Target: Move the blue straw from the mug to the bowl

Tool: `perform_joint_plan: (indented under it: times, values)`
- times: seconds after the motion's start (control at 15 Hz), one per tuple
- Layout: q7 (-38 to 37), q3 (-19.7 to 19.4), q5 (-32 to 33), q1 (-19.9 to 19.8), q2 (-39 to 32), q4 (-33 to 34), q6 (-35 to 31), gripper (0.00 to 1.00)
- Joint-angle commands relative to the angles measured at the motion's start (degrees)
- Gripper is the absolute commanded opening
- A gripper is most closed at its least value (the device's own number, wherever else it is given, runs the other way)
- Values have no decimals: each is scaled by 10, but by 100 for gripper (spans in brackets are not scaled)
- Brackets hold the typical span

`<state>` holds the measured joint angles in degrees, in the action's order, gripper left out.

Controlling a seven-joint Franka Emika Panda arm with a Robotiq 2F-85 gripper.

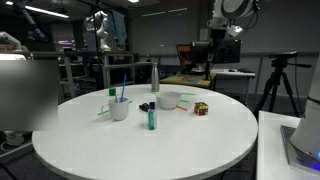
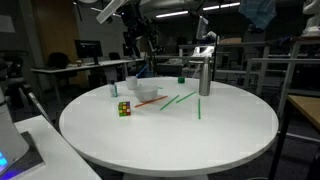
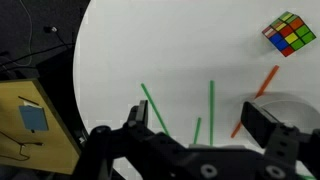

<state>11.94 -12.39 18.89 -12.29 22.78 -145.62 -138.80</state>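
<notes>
In an exterior view the white mug point(image 1: 120, 109) stands at the left of the round table, with the blue straw point(image 1: 124, 94) upright in it. The low white bowl point(image 1: 168, 100) sits to its right; it also shows in the exterior view point(image 2: 148, 91) and at the right edge of the wrist view point(image 3: 288, 106). My gripper point(image 3: 200, 125) is open and empty. It hangs high above the table point(image 2: 139, 45), over several green straws point(image 3: 155, 108). The mug and blue straw are out of the wrist view.
A Rubik's cube point(image 1: 201, 108) lies next to the bowl. An orange straw point(image 3: 265, 85) leans at the bowl. A teal tube with a dark cap point(image 1: 152, 118) and a tall metal bottle point(image 2: 204, 74) stand on the table. The table edge point(image 3: 82, 70) runs at the left.
</notes>
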Motion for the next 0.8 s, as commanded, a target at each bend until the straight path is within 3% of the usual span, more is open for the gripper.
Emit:
perform_joint_plan:
  times: [0.0,0.73]
  values:
    - [2,4,-3,-4,0,1,1,100]
    - [22,52,-24,72,-120,59,-74,100]
